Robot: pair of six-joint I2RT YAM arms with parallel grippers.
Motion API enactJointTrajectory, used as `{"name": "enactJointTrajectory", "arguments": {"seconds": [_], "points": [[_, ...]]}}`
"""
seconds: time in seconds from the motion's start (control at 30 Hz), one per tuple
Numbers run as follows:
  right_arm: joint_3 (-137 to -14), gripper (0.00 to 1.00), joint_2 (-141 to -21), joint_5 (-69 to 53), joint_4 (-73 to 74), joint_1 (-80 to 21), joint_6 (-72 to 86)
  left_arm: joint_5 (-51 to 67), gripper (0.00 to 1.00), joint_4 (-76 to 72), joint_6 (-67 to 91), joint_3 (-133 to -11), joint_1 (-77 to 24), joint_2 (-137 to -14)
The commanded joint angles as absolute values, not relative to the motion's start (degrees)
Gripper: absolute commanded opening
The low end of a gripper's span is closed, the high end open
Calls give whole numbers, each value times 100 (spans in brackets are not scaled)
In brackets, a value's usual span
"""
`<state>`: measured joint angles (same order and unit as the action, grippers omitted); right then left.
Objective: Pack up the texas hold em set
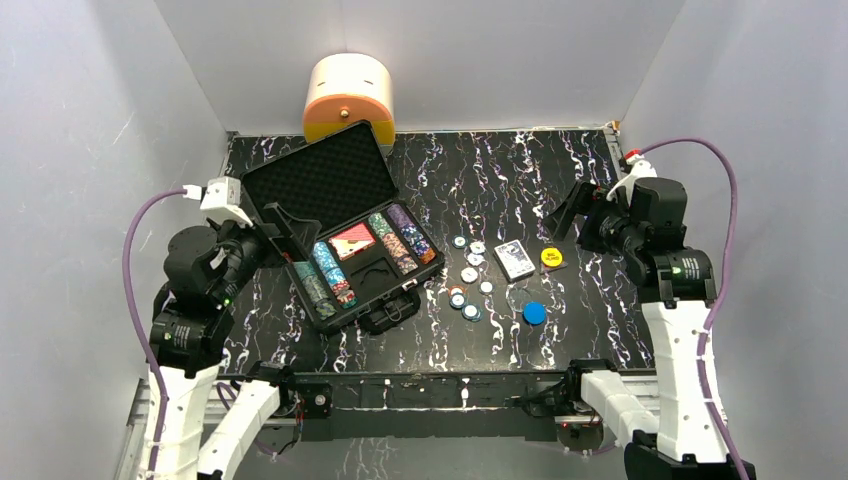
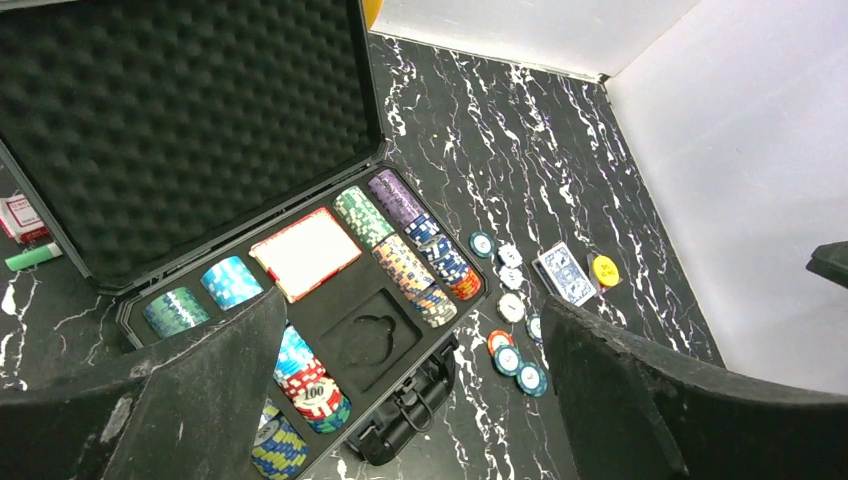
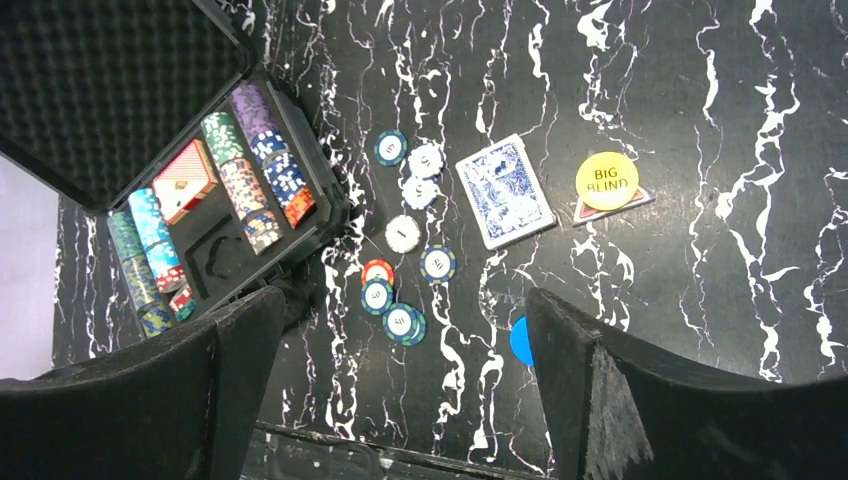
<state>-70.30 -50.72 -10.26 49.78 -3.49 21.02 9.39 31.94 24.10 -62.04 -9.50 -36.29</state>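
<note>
Briefcase lies open left of centre in the top view, lid raised, likely awaiting the loose chips beside it. Left wrist view: left gripper spreads wide, empty, above its tray. Right wrist view: right gripper, equally wide and empty, overlooks those chips.

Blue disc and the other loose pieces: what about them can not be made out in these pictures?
- Blue disc: right wrist view, partly behind a finger of the right gripper; top view too small for any print.
- Front chip rows: left wrist view, partly covered by a finger of the left gripper.
- Red-white object: cut off by that view's left edge.
</note>
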Motion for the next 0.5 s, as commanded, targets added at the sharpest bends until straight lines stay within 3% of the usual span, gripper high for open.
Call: {"name": "enactJointTrajectory", "arguments": {"seconds": [0.0,0.47], "points": [[-7356,98,-5005,-970,5084,-364,2068,1085,98,3320,2109,-6425,-949,-3824],[-6287,97,-5818,-1631,4247,-362,1896,2107,98,2466,2480,-5948,-954,-4254]]}}
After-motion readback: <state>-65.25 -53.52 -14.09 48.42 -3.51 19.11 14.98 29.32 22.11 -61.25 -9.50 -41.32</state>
